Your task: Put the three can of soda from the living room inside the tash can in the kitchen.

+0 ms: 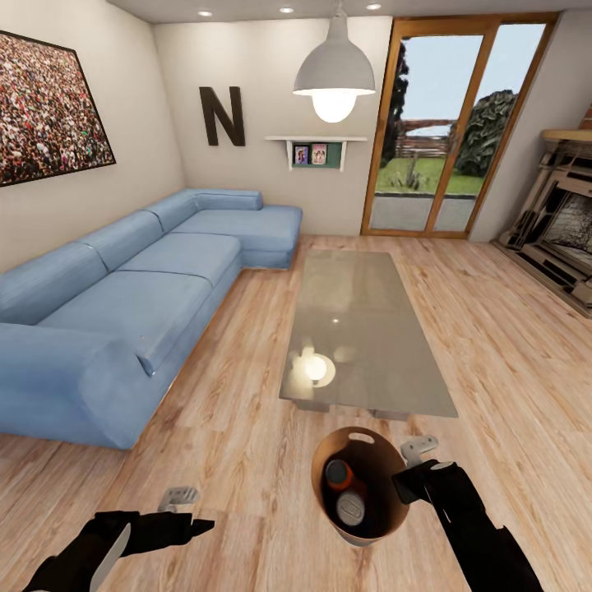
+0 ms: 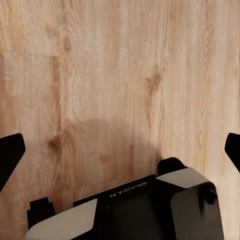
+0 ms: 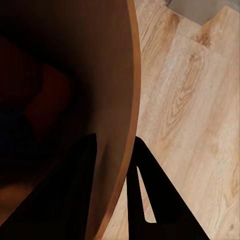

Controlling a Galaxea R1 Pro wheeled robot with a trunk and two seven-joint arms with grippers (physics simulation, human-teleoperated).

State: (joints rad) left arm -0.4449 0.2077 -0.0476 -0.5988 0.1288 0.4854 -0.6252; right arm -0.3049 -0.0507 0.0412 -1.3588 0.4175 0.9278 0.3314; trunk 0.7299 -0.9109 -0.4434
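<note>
The tash can [image 1: 390,516], copper-brown inside, hangs just above the wood floor in front of me in the head view. Inside it lie an orange can of soda [image 1: 338,474] and a darker one with a silvery grey end [image 1: 351,508]. My right gripper [image 1: 409,481] is shut on the bin's right rim. In the right wrist view its fingers [image 3: 150,190] straddle the bin's wall [image 3: 100,75], one inside and one outside. At the lower left, my left gripper [image 1: 193,524] is open and holds nothing, and the left wrist view shows it [image 2: 120,150] over bare planks.
A low glass table [image 1: 362,329] stands just ahead of the bin. A long blue corner sofa [image 1: 123,304] lines the left wall. Wood-framed glass doors [image 1: 444,131] are at the back and a fireplace [image 1: 567,238] at the right. My base [image 2: 140,210] shows under the left gripper.
</note>
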